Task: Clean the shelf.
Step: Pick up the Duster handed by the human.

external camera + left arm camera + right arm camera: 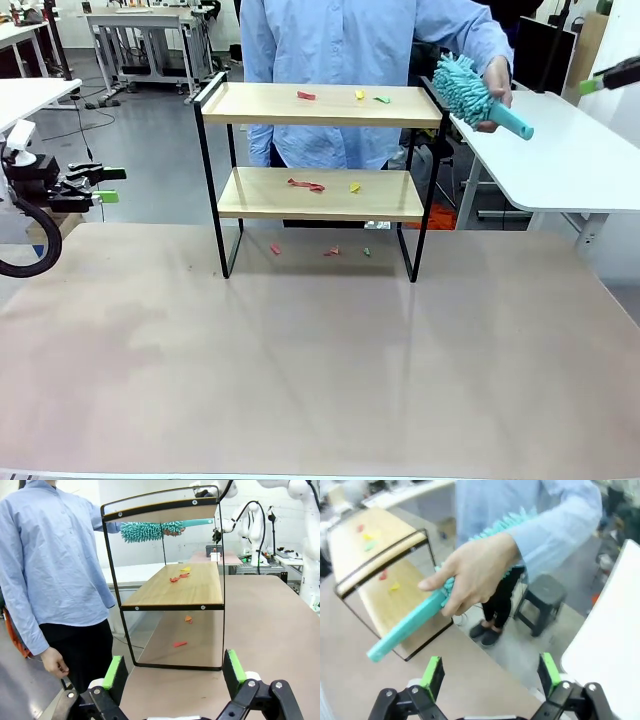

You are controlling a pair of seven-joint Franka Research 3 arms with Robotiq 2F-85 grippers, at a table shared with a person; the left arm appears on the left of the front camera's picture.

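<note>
While a person's hand [475, 572] offers a teal duster [462, 88] at the far right of the shelf [320, 105] — standing far-centre, scraps [306, 185] on both boards — a handover seems in hand; left gripper [172, 672] and right gripper [490, 672] hover, jaws spread, empty; next, the right should close on the handle [405, 627].

My left arm [28, 190] reaches in low from the left, wrist level, and my left jaws point sideways toward the middle, spread wide and empty, green pads [114, 672] well apart. My right jaws sit high at the right edge, one finger [620, 72] showing, likewise parted wide, gripping nothing.
</note>
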